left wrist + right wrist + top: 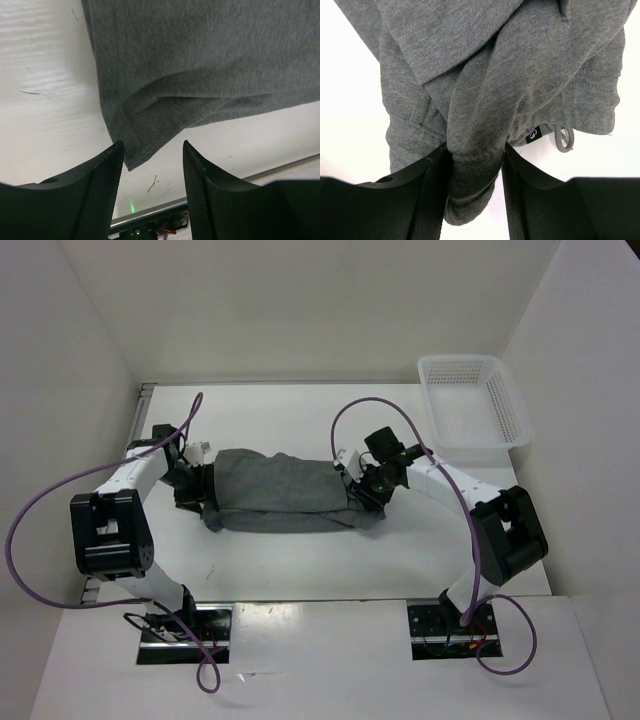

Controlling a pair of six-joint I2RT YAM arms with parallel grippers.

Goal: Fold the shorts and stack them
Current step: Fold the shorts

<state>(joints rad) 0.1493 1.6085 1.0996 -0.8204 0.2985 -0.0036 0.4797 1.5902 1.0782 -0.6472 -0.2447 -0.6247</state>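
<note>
**On the desk (300,565): limp shorts (280,505), not yet held**

The grey shorts lie bunched mid-desk between the arms. They look light and floppy, best taken by hem or waistband. The right end effector (474,150) is part open around a thick fold. The left end effector (152,145) stands apart, empty, by a hem corner. Only the right wrist view shows the drawstring (556,140).

You face a plain white bench (300,560), evenly lit and faintly scuffed; matte white panels close it in, the back wall (300,310), left wall (50,390) and right wall (590,360); a metal rail (142,408) edges its left side.
</note>
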